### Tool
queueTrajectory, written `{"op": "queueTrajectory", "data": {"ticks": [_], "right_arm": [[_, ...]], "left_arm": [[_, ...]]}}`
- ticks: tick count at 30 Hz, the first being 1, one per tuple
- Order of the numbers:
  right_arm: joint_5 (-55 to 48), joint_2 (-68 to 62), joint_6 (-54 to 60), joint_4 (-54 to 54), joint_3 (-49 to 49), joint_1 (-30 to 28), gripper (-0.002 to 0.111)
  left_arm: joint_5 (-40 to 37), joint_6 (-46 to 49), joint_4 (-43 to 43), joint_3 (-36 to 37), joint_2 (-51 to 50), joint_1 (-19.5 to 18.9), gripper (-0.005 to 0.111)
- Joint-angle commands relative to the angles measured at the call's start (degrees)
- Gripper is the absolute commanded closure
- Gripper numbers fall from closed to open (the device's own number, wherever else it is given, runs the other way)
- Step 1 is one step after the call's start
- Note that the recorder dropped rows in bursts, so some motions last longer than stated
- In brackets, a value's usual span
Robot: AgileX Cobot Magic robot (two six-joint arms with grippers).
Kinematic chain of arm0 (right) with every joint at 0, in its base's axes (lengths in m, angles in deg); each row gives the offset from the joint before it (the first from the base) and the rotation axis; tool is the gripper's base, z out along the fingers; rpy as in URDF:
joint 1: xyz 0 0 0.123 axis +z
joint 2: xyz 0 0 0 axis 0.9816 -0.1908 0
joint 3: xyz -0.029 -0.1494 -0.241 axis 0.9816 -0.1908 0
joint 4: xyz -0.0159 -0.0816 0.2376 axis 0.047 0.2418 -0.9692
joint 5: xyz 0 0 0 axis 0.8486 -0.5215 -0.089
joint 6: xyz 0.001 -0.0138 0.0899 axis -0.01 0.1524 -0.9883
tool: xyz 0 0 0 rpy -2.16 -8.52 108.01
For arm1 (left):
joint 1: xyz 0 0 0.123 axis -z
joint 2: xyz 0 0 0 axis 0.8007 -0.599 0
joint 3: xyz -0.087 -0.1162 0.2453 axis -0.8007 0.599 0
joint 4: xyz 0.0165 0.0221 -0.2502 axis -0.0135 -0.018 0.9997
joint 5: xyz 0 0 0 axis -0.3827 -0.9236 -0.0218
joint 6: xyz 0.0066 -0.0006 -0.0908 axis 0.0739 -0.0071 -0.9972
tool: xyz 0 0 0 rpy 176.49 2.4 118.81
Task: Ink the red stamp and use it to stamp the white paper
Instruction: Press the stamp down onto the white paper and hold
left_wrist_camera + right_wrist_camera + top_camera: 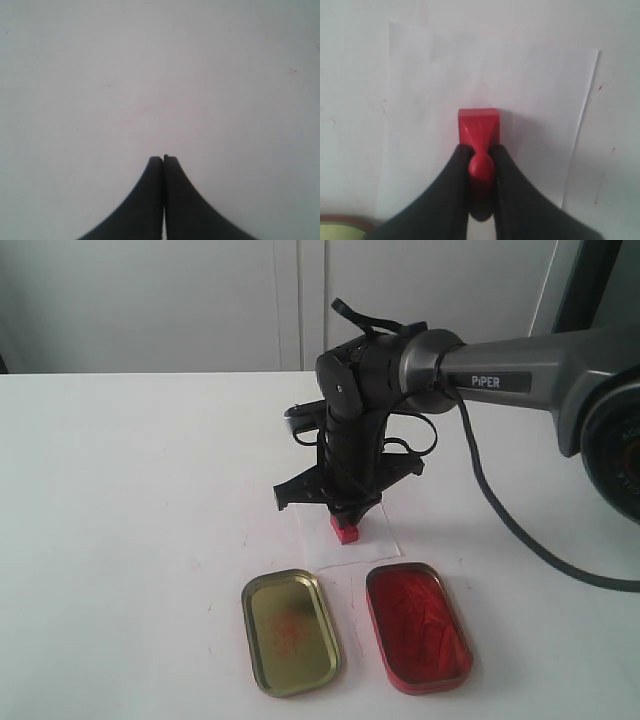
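Observation:
The red stamp stands with its square base on the white paper, near the sheet's middle. My right gripper is shut on the stamp's knobbed handle from above. In the exterior view the stamp shows under the right gripper, just behind the two tins, on the faint paper. My left gripper is shut on nothing over bare white table; it does not appear in the exterior view.
An open red-filled ink tin lies at the front right. Its gold lid, with a red smear, lies to the left; a corner of the lid shows in the right wrist view. The right arm spans the table's right side.

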Motion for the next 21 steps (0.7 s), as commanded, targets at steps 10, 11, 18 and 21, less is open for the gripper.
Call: {"op": "queueTrajectory", "data": {"ticks": [10,11,18,21], "right_arm": [[2.62,-7.40,-0.24,-2.18,-2.76,-0.31,0.108],[2.52,-7.40,-0.11,-1.80,-2.76,-0.31,0.108],[3.08,-7.40,-2.50,-1.67,-2.76,-0.31,0.108],[3.80,-7.40,-2.63,-2.92,-2.76,-0.31,0.108]], "left_arm": [[-0.82,-0.05,0.02,0.56,0.20,-0.04,0.107],[-0.82,-0.05,0.02,0.56,0.20,-0.04,0.107],[-0.82,-0.05,0.02,0.56,0.20,-0.04,0.107],[-0.82,-0.05,0.02,0.56,0.20,-0.04,0.107]]}}
